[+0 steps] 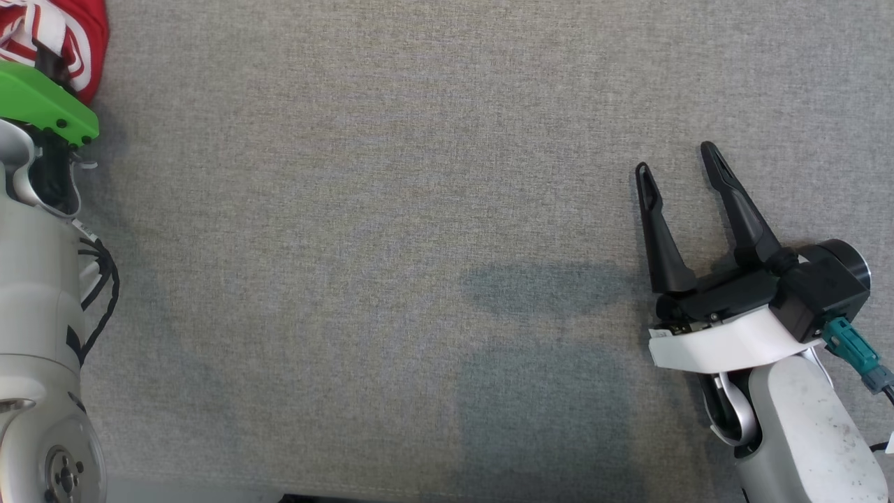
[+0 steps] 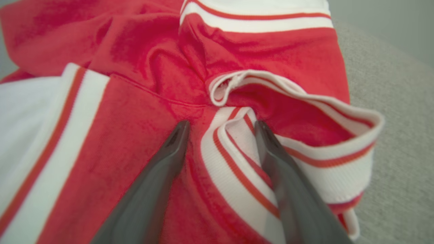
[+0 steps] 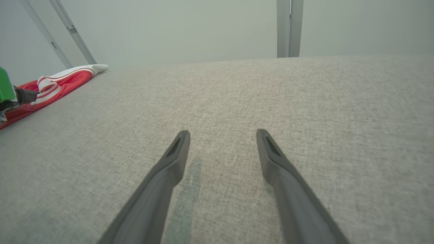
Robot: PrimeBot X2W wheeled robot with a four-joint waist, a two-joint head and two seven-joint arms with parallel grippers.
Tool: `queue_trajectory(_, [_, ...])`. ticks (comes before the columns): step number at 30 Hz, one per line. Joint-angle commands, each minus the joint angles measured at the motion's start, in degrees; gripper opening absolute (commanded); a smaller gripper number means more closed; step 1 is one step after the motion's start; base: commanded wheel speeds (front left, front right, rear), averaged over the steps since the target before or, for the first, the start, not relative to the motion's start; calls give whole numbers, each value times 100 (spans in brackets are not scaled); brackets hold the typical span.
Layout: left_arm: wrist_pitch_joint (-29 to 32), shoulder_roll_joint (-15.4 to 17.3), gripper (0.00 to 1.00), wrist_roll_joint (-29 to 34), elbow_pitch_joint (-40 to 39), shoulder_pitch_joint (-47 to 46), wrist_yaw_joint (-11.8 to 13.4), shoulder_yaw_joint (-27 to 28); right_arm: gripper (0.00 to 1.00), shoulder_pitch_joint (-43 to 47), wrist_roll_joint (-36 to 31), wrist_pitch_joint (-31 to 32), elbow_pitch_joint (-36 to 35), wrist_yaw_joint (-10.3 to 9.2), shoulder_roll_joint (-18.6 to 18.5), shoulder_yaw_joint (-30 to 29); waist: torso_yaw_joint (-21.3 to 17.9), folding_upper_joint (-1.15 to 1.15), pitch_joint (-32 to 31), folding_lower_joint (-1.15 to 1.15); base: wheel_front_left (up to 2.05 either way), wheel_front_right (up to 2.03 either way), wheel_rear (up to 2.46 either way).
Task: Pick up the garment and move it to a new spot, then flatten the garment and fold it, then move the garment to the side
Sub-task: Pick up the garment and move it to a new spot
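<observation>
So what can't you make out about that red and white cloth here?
- Head view: most of the garment is cut off by the top left corner and hidden under the left arm's green cover.
- Left wrist view: too close to tell what kind of garment.
- Right wrist view: its near end runs off the left edge.

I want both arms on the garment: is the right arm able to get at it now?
Probably not without a long reach: the garment lies at the far left, the right claw far right. Nothing stands between them.
</observation>
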Motion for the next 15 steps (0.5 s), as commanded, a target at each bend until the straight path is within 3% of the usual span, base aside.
queue_trajectory(1, [107, -90, 100, 6, 199, 160, -10, -45, 100, 18, 11, 19, 170, -10, -27, -42, 0, 0, -12, 0, 0, 0, 0])
queue_trajectory(2, [64, -88, 56, 21, 220, 180, -20, -66, 100, 23, 12, 19, 180, -10, -19, -33, 2, 0, -22, 0, 0, 0, 0])
queue_trajectory(3, [9, -91, 0, 40, 225, 199, -45, -91, 100, 32, 18, 19, 190, -10, -11, -28, 6, 0, -41, 0, 0, 0, 0])
queue_trajectory(10, [-987, 79, 0, 128, 7, 241, -190, -208, 100, 99, 72, 18, 241, -9, 61, 37, 28, 0, -354, 0, 0, 0, 0])
queue_trajectory(15, [-1266, 172, 0, 237, -428, 416, -307, -293, 100, 161, 128, 12, 277, -9, 133, 98, 22, 0, -788, 0, 0, 0, 0])
